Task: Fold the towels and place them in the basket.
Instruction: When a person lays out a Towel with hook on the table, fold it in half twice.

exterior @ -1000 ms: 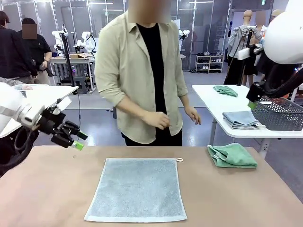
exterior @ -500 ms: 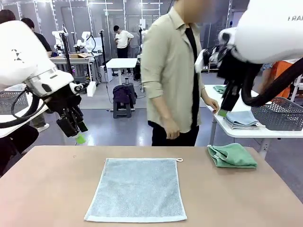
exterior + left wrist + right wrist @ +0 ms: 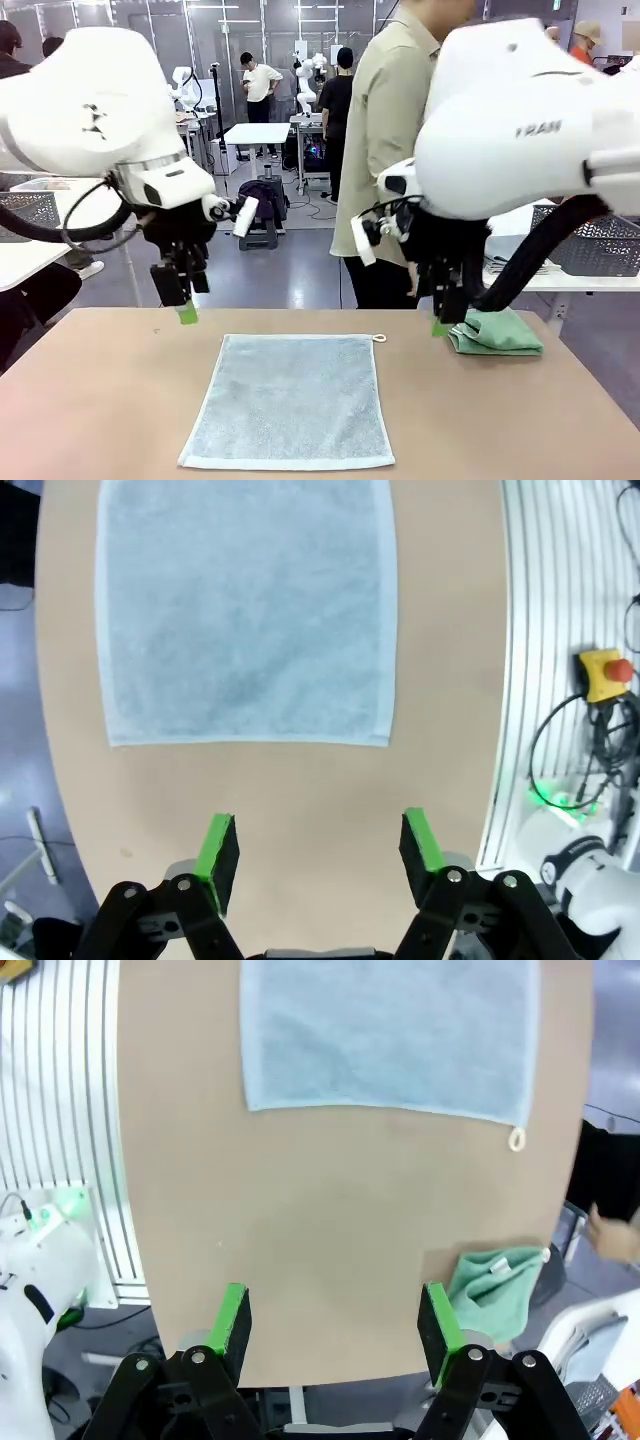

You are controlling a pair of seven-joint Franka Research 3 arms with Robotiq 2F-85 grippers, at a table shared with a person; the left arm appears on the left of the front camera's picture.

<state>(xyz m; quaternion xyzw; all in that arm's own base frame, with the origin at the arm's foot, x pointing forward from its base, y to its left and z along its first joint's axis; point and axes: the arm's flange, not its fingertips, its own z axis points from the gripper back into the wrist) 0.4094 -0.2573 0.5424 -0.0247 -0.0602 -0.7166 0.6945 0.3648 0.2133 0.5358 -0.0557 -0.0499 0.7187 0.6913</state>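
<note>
A pale blue-grey towel [image 3: 290, 400] lies flat and unfolded in the middle of the table, its corner loop [image 3: 380, 338] at the far right. The mint green towel [image 3: 505, 333] lies crumpled by the table's far right edge. My left gripper [image 3: 183, 300] hangs open, pointing down, well above the table off the flat towel's far left corner. My right gripper [image 3: 447, 312] is open too, pointing down right beside the green towel. The left wrist view has the left gripper [image 3: 320, 852] over bare table near the blue-grey towel [image 3: 245, 610]. The right wrist view has the right gripper [image 3: 335, 1325], the blue-grey towel [image 3: 390, 1030] and the green towel [image 3: 495, 1290]. The dark mesh basket [image 3: 600, 248] stands on a side table at right.
A person in a beige shirt [image 3: 385, 130] stands behind the table's far edge, partly hidden by my right arm. Another mesh basket [image 3: 22, 210] sits on a table at far left. A red emergency-stop button [image 3: 603, 670] is beside the table in the left wrist view.
Both arms have swung in over the table, the left gripper coming toward the towel's far left corner and the right one beside the green towel. The person has walked to the right.
</note>
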